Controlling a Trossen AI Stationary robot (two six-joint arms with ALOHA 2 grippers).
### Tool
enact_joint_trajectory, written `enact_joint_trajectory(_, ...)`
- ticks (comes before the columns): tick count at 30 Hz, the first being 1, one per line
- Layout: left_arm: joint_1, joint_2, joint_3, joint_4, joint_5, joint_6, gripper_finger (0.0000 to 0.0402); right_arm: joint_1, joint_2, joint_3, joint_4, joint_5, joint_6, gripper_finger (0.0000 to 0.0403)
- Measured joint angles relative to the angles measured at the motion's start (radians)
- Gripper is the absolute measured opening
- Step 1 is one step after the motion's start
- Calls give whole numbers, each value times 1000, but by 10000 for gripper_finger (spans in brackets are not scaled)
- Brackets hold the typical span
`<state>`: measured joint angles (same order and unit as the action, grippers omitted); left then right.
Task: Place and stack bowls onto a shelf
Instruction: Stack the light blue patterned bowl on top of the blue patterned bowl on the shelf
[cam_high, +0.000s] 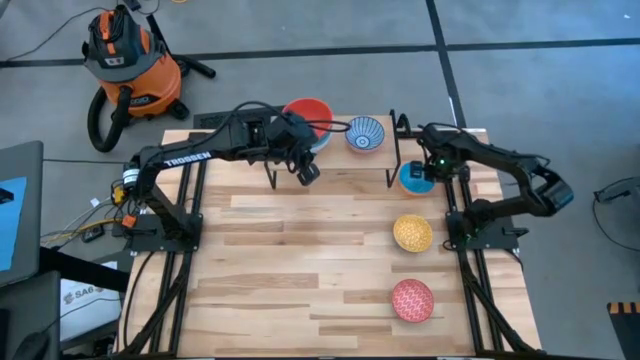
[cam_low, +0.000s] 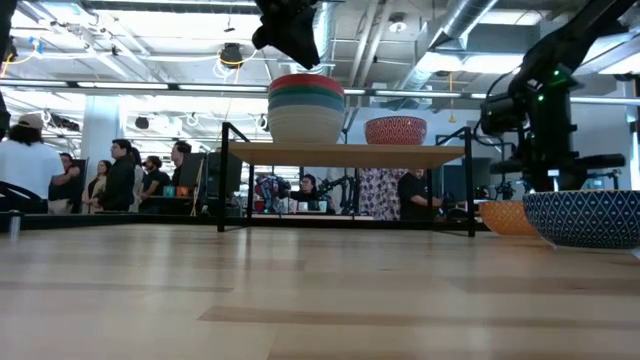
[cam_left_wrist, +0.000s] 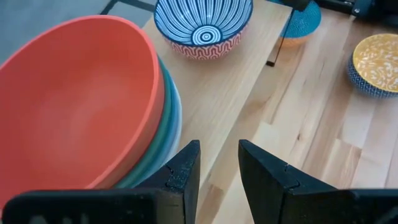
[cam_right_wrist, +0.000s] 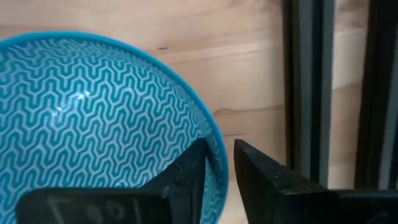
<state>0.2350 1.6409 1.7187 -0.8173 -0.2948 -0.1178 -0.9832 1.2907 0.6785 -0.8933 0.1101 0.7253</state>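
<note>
Right gripper (cam_right_wrist: 214, 171) is down at the blue zigzag-patterned bowl (cam_right_wrist: 93, 118), which sits on the table just beside the shelf's black legs (cam_right_wrist: 308, 93) at the right end. One finger is inside the rim, the other outside — closing on the bowl wall, not yet pinching it, with the rim running through the narrow gap.

Left gripper (cam_left_wrist: 217, 171) hovers above the shelf (cam_left_wrist: 236, 81) next to the stack of bowls (cam_left_wrist: 81, 106), holding nothing. Fingers are parallel with a small gap between them, not pressed together. The stack sits on the shelf's left part, red bowl on top, teal and pale ones under it.

The blue radial-pattern bowl (cam_high: 365, 133) stands alone on the shelf, right of the stack and apart from it.

On the table, right side: the yellow speckled bowl (cam_high: 412, 233) and, nearer the front edge, the pink-red speckled bowl (cam_high: 412, 300) — well apart from each other, both upright.

People stand in the room behind the table, seen in the low view.
</note>
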Motion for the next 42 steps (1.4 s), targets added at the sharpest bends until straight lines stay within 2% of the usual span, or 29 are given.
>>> enact_joint_trajectory(6, -1, 0, 0, -11, 0, 1, 96, 11, 30, 0, 15, -2, -19, 70)
enact_joint_trajectory(10, -1, 0, 0, -30, 0, 1, 96, 23, -12, 3, 16, 9, -19, 40)
enact_joint_trajectory(15, -1, 0, 0, -32, 0, 12, 96, 28, -101, -1, 0, 30, -1, 40)
enact_joint_trajectory(20, 7, 0, 0, -21, 1, 28, 96, 38, -198, -1, -51, 97, 42, 40)
enact_joint_trajectory(26, 21, 0, 0, 4, 2, 31, 96, 109, -321, 18, -80, 209, 117, 40)
enact_joint_trajectory(32, 14, 0, 0, 114, 46, 36, 96, 228, -413, 109, -105, 370, 163, 40)
enact_joint_trajectory(36, 0, 0, 0, 196, 85, 51, 96, 328, -443, 185, -107, 480, 165, 40)
enact_joint_trajectory(42, -46, 20, 1, 354, 81, 62, 96, 503, -422, 301, -109, 648, 157, 40)
